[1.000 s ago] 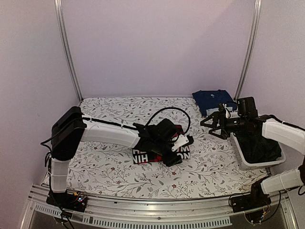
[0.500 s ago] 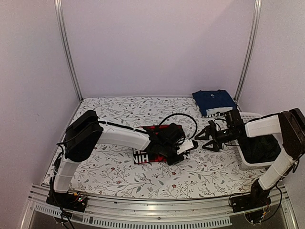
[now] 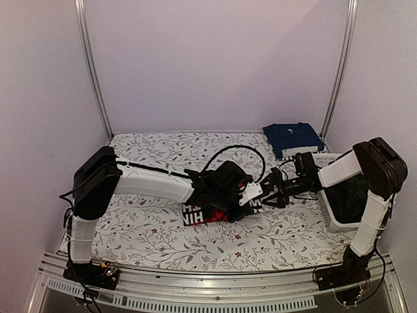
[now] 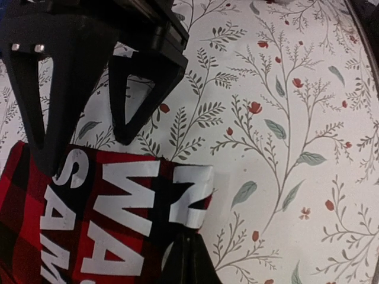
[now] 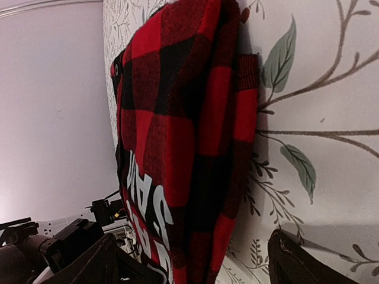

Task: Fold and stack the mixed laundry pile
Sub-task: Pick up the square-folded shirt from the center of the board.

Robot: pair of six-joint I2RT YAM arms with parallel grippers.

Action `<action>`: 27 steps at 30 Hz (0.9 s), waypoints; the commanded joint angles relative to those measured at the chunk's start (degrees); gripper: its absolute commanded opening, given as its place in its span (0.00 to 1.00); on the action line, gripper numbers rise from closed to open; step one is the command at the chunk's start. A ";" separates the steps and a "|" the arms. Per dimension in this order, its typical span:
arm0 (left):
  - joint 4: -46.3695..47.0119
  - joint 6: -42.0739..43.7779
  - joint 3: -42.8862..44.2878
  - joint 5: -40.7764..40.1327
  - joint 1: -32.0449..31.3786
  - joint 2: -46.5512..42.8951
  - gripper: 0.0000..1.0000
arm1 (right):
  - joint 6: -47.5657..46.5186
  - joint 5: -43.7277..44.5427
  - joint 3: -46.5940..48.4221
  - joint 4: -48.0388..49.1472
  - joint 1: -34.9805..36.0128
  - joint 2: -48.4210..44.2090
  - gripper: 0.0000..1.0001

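The red-and-black checked flannel shirt, folded with white letters showing, lies mid-table on the floral cloth. My left gripper is shut on the shirt's lettered corner. In the top view the left gripper meets my right gripper at the shirt's right edge. The right gripper is open, one finger on each side of the shirt's folded edge. A navy folded garment lies at the back right. A dark garment fills the basket.
A white lattice basket stands at the right edge of the table, beside the right arm. The floral table cloth covers the table. Metal frame posts rise at both back corners.
My left gripper has closed on the shirt's corner. The right arm has swung left from above the basket down to the shirt's right edge.
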 commanded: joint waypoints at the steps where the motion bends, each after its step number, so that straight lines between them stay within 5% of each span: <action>1: 3.92 -1.86 -1.84 1.54 -0.29 -4.00 0.00 | 6.32 -2.17 0.39 5.36 1.86 3.59 0.86; 10: 8.30 -3.35 -6.46 3.89 0.57 -6.99 0.00 | 19.27 -5.07 3.50 13.37 5.58 8.64 0.83; 13: 11.17 -5.93 -7.70 4.79 1.54 -8.46 0.01 | 22.01 -5.37 4.26 15.87 6.04 9.99 0.67; 14: 11.53 -7.72 -7.73 5.39 1.91 -8.87 0.09 | 22.87 -5.06 4.35 16.19 6.04 10.13 0.55; 18: 12.45 -14.12 -8.07 6.89 4.22 -11.77 0.83 | 23.33 -3.53 5.02 15.69 5.96 9.07 0.08; 19: 12.51 -16.10 -7.97 8.61 5.43 -12.80 0.91 | 22.82 -3.23 5.29 15.10 5.85 8.78 0.01; 21: 12.40 -20.85 -7.24 12.17 8.49 -14.89 0.99 | 21.53 -2.76 6.40 13.27 5.65 8.23 0.00; 27: 5.89 -35.74 3.22 22.03 18.08 -17.11 1.00 | 12.13 0.35 11.03 0.86 5.33 5.78 0.00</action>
